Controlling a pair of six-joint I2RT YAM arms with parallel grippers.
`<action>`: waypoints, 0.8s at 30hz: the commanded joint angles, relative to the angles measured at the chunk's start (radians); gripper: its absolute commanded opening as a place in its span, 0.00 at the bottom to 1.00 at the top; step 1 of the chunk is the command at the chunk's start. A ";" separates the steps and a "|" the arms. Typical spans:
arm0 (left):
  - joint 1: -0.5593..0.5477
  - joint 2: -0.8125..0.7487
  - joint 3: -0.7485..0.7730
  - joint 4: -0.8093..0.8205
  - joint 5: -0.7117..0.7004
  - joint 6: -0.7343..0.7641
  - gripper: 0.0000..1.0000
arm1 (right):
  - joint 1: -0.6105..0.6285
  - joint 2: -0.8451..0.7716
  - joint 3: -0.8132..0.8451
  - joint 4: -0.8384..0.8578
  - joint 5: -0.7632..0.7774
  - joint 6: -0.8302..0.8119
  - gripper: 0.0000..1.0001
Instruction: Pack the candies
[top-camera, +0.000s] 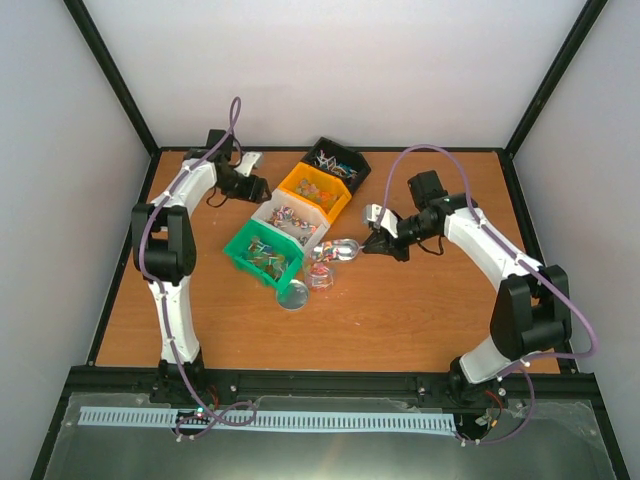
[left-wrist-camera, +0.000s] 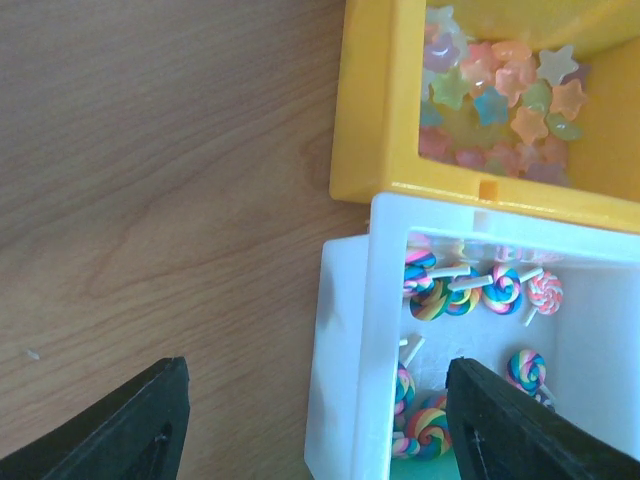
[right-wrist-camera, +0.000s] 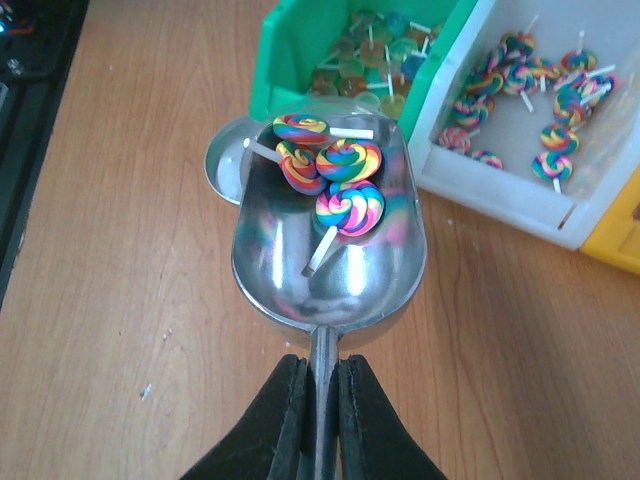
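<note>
My right gripper (right-wrist-camera: 320, 365) is shut on the handle of a metal scoop (right-wrist-camera: 330, 265). Several rainbow swirl lollipop candies (right-wrist-camera: 335, 170) lie in the scoop's bowl. The top view shows the scoop (top-camera: 343, 250) held just above the clear jar (top-camera: 322, 274), right of the bins. More lollipop candies (left-wrist-camera: 470, 290) lie in the white bin (left-wrist-camera: 385, 300). Pastel star candies (left-wrist-camera: 500, 90) fill the yellow bin (left-wrist-camera: 375, 110). My left gripper (left-wrist-camera: 318, 400) hangs open over the white bin's outer wall, one finger over the table, the other over the bin's inside.
Four bins stand in a diagonal row: green (top-camera: 262, 255), white (top-camera: 290, 222), yellow (top-camera: 315, 190), black (top-camera: 338, 162). The jar's round silver lid (top-camera: 293, 294) lies on the table in front of the green bin. Bare wooden table surrounds them.
</note>
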 joint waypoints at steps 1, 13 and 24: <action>0.011 -0.051 -0.027 0.027 0.020 0.005 0.73 | -0.005 0.020 0.062 -0.103 0.085 -0.056 0.03; 0.019 -0.072 -0.085 0.065 0.031 -0.008 0.73 | 0.044 0.029 0.159 -0.206 0.225 -0.077 0.03; 0.022 -0.077 -0.096 0.084 0.062 0.005 0.73 | 0.111 0.039 0.206 -0.249 0.330 -0.085 0.03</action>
